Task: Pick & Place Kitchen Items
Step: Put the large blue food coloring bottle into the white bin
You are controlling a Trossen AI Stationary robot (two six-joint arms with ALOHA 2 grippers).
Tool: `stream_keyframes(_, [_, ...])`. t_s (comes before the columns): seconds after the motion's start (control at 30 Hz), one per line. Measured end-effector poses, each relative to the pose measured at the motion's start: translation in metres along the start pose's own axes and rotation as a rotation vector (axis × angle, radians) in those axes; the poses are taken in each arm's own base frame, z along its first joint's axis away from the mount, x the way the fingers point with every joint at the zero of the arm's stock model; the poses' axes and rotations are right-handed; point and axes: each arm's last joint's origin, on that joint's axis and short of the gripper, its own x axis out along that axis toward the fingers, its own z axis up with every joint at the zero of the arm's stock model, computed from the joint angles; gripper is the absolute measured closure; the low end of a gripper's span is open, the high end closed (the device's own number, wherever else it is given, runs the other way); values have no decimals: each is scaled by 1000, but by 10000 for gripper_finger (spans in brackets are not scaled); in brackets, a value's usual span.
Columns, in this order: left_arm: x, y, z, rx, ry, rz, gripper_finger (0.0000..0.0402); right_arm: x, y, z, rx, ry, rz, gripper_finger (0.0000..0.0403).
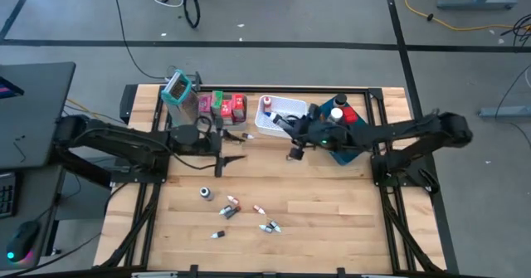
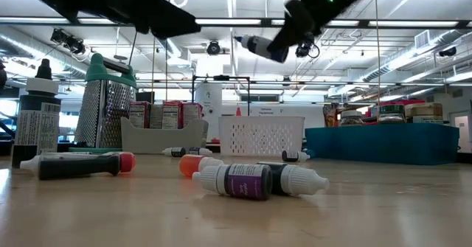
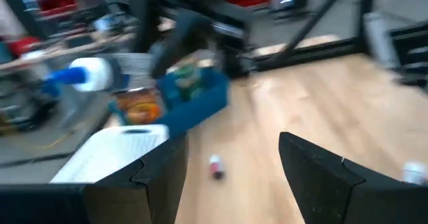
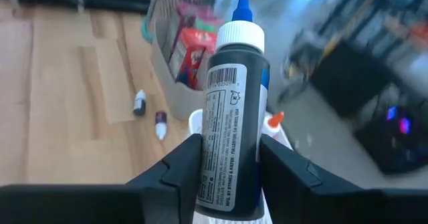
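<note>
While the right gripper hangs above the white mesh basket with its fingers clamped around a dark blue-tipped bottle, I'd call this job maybe half done. Red and pink cartons already sit in the grey bin, and jars are in the blue tray — but a handful of tiny bottles lie loose on the surface (one purple-labelled). The left gripper hovers by the bin, fingers spread, holding nothing.
</note>
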Motion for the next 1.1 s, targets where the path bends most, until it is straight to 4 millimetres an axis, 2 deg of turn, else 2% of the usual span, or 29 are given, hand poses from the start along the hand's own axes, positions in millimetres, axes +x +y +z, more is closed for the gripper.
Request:
stream_keyframes(0.07, [7, 2, -2, -3, -5, 92, 159, 2, 1, -20, -27, -111, -1, 262])
stream_keyframes(0.13, [13, 4, -1, -14, -44, 193, 159, 2, -1, -32, -26, -275, 19, 258])
stream_keyframes(0.23, [22, 9, 6, -53, -191, 268, 159, 0, -6, -42, -30, -507, 122, 256])
stream_keyframes(0.37, [36, 13, 9, -119, -307, 223, 159, -3, -10, -43, 24, -675, 337, 255])
stream_keyframes(0.53, [60, 17, 18, -114, -340, 84, 159, -3, -12, -40, 42, -695, 416, 255])
stream_keyframes(0.67, [76, 19, 30, -86, -360, 68, 159, -2, -11, -41, 40, -679, 421, 254])
stream_keyframes(0.97, [80, 21, 48, -66, -387, 8, 159, -1, -11, -43, 37, -657, 425, 254])
stream_keyframes(1.1, [80, 23, 49, -65, -388, 13, 160, -1, -11, -42, 38, -662, 422, 254])
